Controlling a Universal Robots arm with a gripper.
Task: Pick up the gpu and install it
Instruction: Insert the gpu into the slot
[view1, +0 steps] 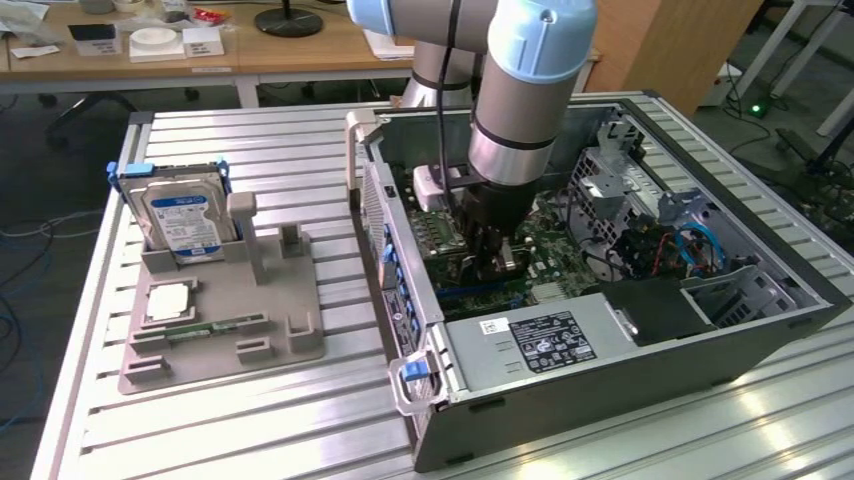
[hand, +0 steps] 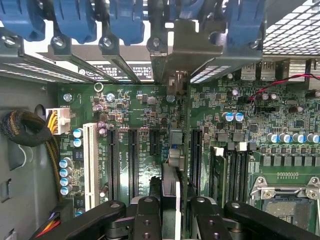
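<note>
Your ribbed aluminium desk (view1: 240, 420) carries an open grey metal computer case (view1: 601, 370) in an office. Your tool (hand: 175, 220) is clenched on the gpu (hand: 171, 190), a thin dark card held edge-on over the green motherboard (hand: 135, 107) slots.

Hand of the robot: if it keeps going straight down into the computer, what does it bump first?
Probably the green motherboard. The hand points down at it, gripping the gpu edge-on, so the card's lower edge would touch first, among the long black slots. How close it is, I can't tell.
</note>
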